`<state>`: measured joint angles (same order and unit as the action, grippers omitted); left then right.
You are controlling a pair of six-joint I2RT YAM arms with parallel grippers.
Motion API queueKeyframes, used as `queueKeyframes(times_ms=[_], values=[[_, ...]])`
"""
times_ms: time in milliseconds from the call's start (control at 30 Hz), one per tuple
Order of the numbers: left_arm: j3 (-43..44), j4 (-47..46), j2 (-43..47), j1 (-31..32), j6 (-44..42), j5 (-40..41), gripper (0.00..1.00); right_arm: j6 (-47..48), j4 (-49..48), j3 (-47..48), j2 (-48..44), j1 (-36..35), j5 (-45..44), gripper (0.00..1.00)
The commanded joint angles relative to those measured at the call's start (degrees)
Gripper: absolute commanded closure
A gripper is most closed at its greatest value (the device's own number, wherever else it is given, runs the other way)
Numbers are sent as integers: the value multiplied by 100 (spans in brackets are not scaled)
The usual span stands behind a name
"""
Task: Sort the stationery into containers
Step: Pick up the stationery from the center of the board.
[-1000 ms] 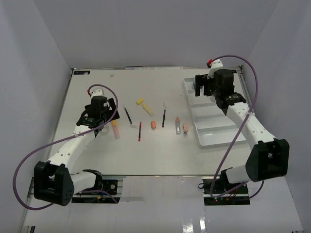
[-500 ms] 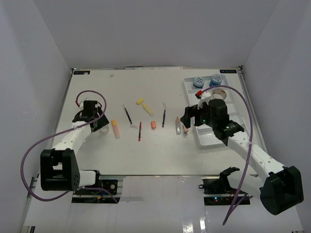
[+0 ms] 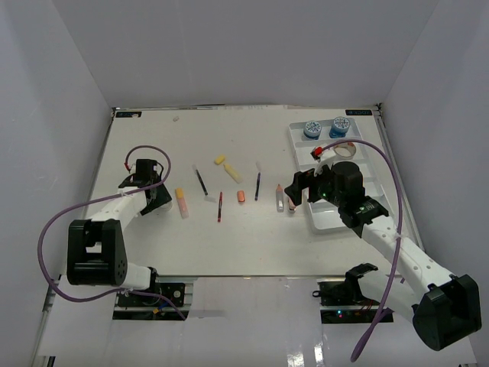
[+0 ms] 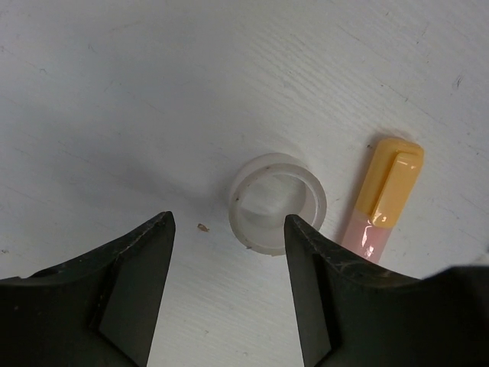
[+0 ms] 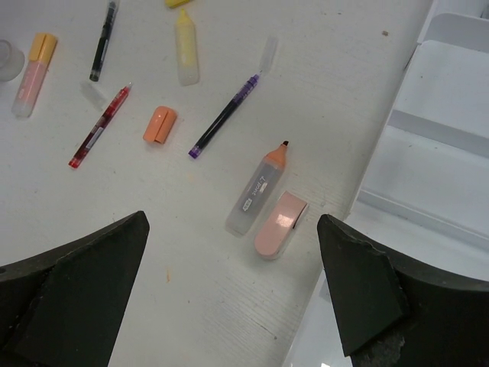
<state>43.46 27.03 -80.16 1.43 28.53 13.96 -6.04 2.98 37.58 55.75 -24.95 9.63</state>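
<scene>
Both are seen released: left pincer [image 4: 229, 233] is held over a clear tape roll [image 4: 277, 200] mid-frame, right pincer [image 5: 233, 222] over an orange-tipped marker [image 5: 256, 191].

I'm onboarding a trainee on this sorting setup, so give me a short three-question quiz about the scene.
1. True or false: both blue-white tubs already sit in the white tray.
2. Below the open left hand lies: A) a red pen, B) a clear tape roll, C) an orange cap.
3. What colour is the loose cap beside the orange-tipped highlighter under the right hand?
Key: 1 true; 2 B; 3 pink.
</scene>
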Motion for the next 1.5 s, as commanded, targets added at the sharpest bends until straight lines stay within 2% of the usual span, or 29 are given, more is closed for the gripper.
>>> queueKeyframes(times_ms=[0,300,433,633,800,867,933,1067,1367,1400,1467], values=[[-22,4,10,-38,-6,11,32,-11,-228,-84,-108,-19,74,2],[57,4,-281,-108,-32,-139,45,-2,-228,-216,-187,-19,-5,2],[66,-22,-281,-108,-32,-192,53,24,-228,-251,-248,-27,-22,2],[75,-101,-246,-108,-137,-323,73,24,-228,-243,-240,-27,13,2],[110,-119,-220,-99,-234,-560,96,-37,-228,-208,-275,-98,74,2],[110,-128,-97,-47,-287,-613,99,-99,-228,-146,-266,-203,83,1],[154,-119,69,216,-322,-570,100,-203,-228,-33,-196,-299,118,1],[276,-40,369,1137,-244,-245,100,-441,-228,213,50,-746,215,1],[724,206,739,2579,178,-156,100,-1039,-465,864,937,-1653,40,0],[812,224,739,2738,214,-69,100,-1083,-465,952,1112,-1714,4,4],[1075,294,678,3167,284,80,100,-1188,-465,1198,1298,-1899,-127,5]])
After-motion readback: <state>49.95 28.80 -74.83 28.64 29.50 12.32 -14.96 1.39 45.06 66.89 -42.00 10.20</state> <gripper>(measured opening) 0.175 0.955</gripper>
